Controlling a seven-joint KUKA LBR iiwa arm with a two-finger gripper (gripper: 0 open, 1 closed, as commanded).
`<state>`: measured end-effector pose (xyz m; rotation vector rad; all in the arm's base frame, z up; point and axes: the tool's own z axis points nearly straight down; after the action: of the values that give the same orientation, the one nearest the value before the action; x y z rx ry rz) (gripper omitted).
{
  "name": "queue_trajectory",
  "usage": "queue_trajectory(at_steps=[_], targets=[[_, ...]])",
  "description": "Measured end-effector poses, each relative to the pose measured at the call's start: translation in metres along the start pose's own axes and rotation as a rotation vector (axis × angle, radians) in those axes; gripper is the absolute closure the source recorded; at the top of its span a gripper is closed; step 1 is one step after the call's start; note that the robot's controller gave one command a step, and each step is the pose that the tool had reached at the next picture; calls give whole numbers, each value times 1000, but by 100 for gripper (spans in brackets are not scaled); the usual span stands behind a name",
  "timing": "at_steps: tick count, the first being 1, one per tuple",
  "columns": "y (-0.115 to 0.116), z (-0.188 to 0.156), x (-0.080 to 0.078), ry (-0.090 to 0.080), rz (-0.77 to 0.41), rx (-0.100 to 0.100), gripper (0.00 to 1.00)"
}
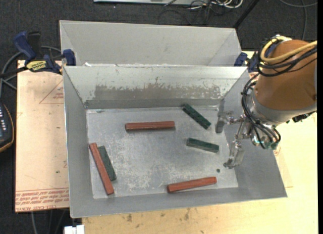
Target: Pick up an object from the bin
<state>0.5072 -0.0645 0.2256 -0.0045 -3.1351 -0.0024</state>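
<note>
My gripper (pixel 225 144) hangs at the bin's right side, open, one finger toward the back and one toward the front, with nothing between them. A short dark green bar (pixel 203 145) lies flat just left of the gripper, its right end close to the gap between the fingers. Another dark green bar (pixel 196 116) lies slanted further back, left of the rear finger. A red-brown bar (pixel 192 184) lies near the front wall, below and left of the front finger.
A longer red-brown bar (pixel 150 126) lies across the middle of the floor. At the left, a red bar (pixel 101 168) and a dark green bar (pixel 107 162) lie side by side. The bin's sloped right wall is right behind the gripper.
</note>
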Motion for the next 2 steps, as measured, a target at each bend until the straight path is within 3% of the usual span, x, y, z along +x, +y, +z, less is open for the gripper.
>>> queue_trajectory(at_steps=[1, 2], targets=[[46, 109, -68, -4, 44, -2, 0], [12, 158, -89, -6, 19, 1, 0]])
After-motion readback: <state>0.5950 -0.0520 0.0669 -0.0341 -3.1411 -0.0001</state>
